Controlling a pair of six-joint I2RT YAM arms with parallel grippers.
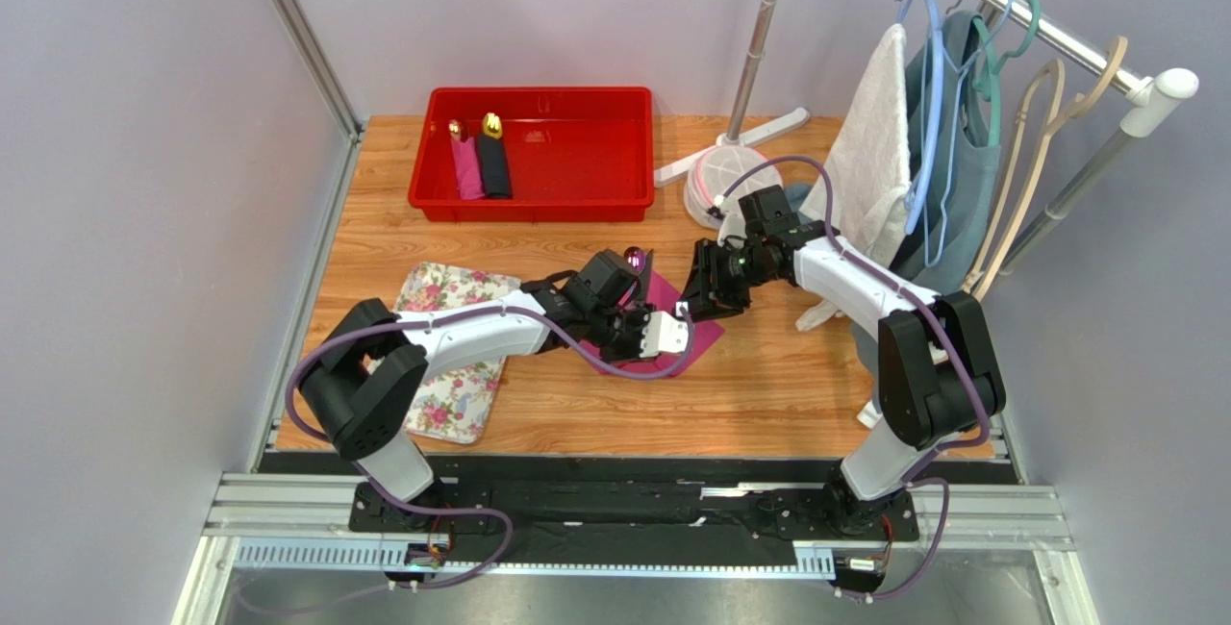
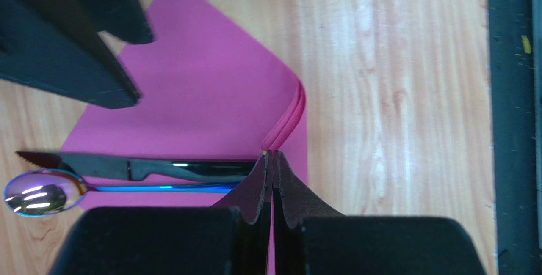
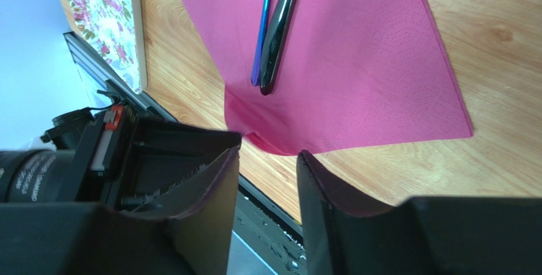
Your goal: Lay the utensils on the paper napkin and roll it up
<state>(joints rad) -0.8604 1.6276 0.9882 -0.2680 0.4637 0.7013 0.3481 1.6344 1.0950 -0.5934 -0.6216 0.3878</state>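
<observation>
Lying mid-table: paper napkin (image 2: 203, 97), utensils (image 2: 178, 170) side by side on it, spoon bowl past its edge | left gripper (image 2: 272, 156) pressed together, pinching the napkin's lifted edge | right gripper (image 3: 270, 148) spread above a corner | bare table (image 1: 780, 380) rightward | floral cloth (image 1: 455, 351) left, red tray (image 1: 535, 200) behind

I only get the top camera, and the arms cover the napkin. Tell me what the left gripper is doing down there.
Observer: The left gripper is shut, pinching a curled-up edge of the paper napkin.
Operator: Give me the utensils.
Observer: The knife and spoon lie side by side on the napkin, heads past its edge.
Operator: Now the right side.
Observer: The right gripper is open and holds nothing; a napkin corner lies just ahead.
</observation>
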